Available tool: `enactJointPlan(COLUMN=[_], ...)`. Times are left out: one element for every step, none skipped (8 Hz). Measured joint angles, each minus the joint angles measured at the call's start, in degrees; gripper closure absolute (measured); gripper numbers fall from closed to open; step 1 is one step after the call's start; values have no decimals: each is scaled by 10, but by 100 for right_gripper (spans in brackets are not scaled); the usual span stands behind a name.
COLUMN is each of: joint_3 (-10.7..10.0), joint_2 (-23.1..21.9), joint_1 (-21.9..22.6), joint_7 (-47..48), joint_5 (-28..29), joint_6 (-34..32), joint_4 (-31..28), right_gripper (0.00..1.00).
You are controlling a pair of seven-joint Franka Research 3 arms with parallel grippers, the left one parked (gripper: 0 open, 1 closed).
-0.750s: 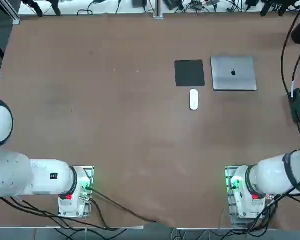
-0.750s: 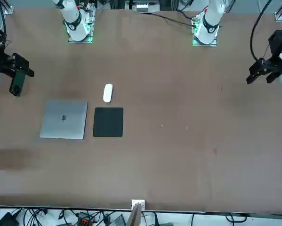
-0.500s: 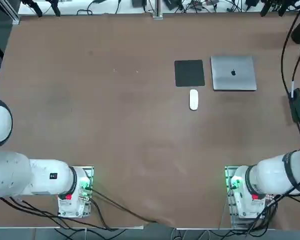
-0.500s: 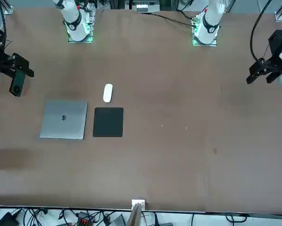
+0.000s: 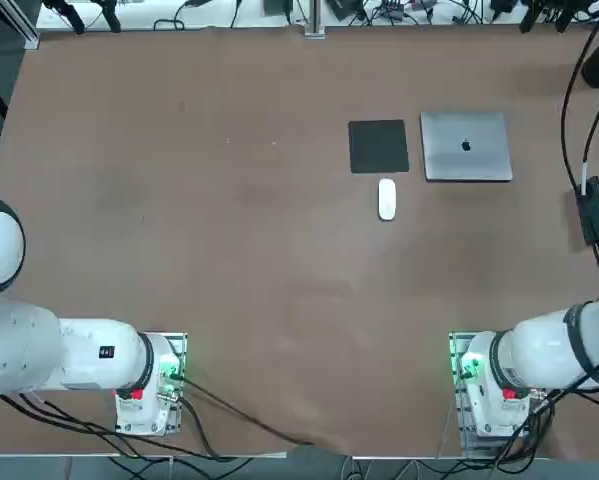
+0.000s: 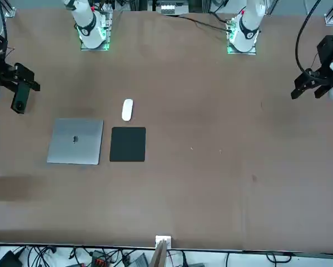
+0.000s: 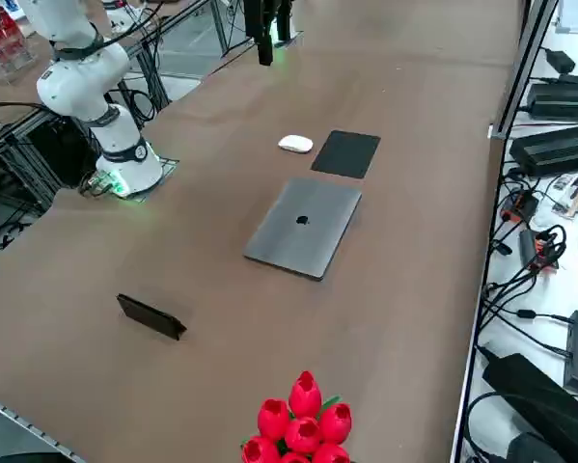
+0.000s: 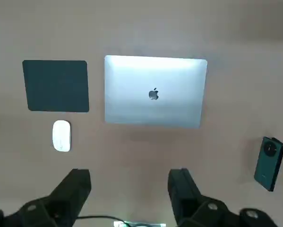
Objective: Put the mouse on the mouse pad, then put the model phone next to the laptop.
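The white mouse (image 5: 387, 198) lies on the bare table just on the robot's side of the black mouse pad (image 5: 378, 146), not touching it. The closed silver laptop (image 5: 466, 146) sits right beside the pad. The dark model phone (image 7: 151, 315) rests on its long edge on the table, to the right of the laptop and nearer the robot; it also shows in the wrist view (image 8: 270, 163). My right gripper (image 8: 129, 175) hangs high above the table near its right edge (image 6: 19, 100), open and empty, well apart from every object.
Red artificial tulips (image 7: 300, 424) stand at the table's right edge near the phone. Cables and black boxes (image 7: 559, 145) crowd the floor beyond the far edge. The brown table (image 5: 229, 220) stretches wide to the left of the pad.
A person's hand that showed at the table's right edge half a second ago is gone from view. The arm, mouse, pad and laptop have not moved.
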Motion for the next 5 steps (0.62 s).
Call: enactJointPlan(joint_3=[0,0,0,0,1], joint_2=[0,1,5,19,44], joint_1=[0,0,0,0,4], joint_7=[-1,-1,-1,-1,-1], joint_5=[0,0,0,5,23], joint_6=[-1,-14,-55,-110,-154], joint_4=[0,0,-2,-6,-11], right_gripper=[0,0,0,0,0])
